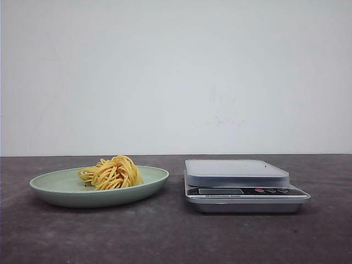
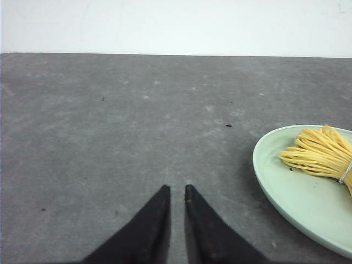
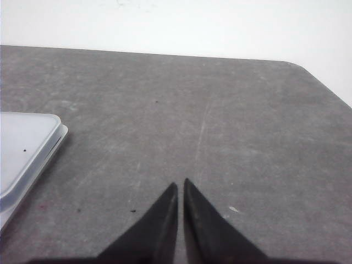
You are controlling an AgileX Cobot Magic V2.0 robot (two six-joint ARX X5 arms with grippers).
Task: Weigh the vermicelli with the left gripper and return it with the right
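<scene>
The vermicelli [image 1: 113, 173], a nest of yellow-orange strands, lies in the pale green plate [image 1: 49, 190] on the left of the table. A silver kitchen scale [image 1: 236, 171] stands to its right, its platform bare. Neither gripper shows in the front view. In the left wrist view my left gripper [image 2: 177, 188] is shut and empty over bare table, with the plate [image 2: 275, 181] and vermicelli [image 2: 322, 154] off to one side. In the right wrist view my right gripper [image 3: 180, 184] is shut and empty over bare table, beside the scale's corner [image 3: 25, 148].
The dark grey table [image 1: 176, 236] runs to a white wall behind. In the right wrist view the table's rounded far corner [image 3: 300, 66] shows.
</scene>
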